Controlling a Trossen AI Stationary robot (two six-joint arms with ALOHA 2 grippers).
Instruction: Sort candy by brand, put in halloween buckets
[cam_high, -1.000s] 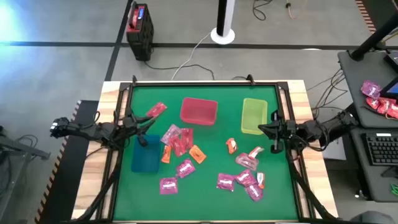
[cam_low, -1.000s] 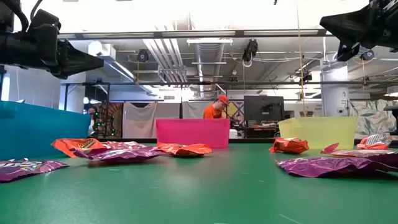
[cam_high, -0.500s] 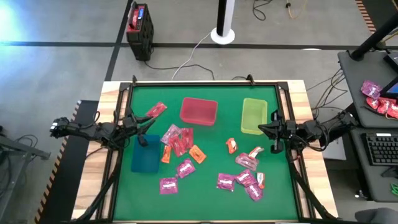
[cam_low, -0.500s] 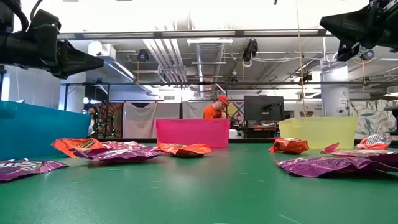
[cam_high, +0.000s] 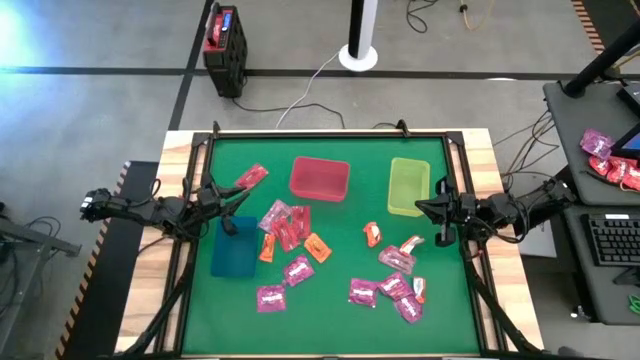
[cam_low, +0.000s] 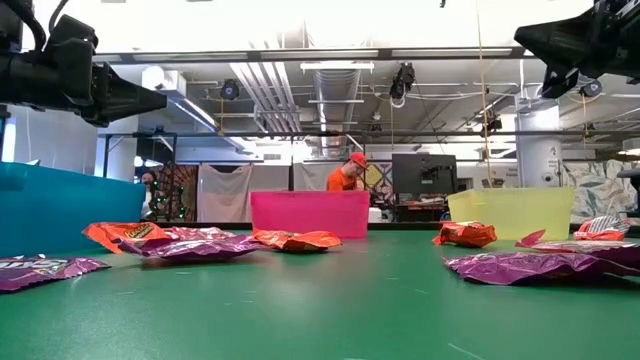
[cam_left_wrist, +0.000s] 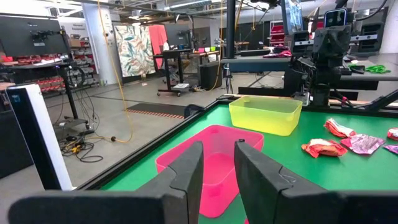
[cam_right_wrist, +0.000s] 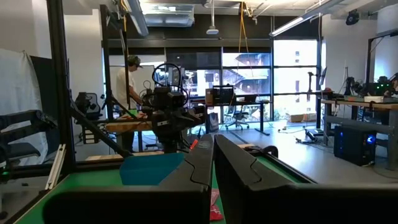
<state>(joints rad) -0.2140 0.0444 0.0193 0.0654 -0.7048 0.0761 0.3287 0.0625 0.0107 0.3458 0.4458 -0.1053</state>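
- Sorting has not started: green table (cam_high: 330, 310), then pink-red bin (cam_high: 320, 179), lime green bin (cam_high: 408, 186), dark blue bin (cam_high: 235, 250), all empty.
- Left gripper (cam_high: 212, 194): fingers slightly parted, empty, raised; dark blue bin below and beside the fingers.
- Right gripper (cam_high: 424, 209): fingers closed, empty; open before descending.
- Candy packets (cam_high: 287, 228) lie scattered between both fingertips; pick an isolated orange packet (cam_high: 372, 233) first.

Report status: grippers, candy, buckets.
Left gripper slightly open, empty, above blue bin. Right gripper shut, empty, by green bin. Candy all loose on mat. Nothing blocking.

L gripper (cam_high: 222, 196) slightly parted, empty — R gripper (cam_high: 424, 210) closed, both raised.
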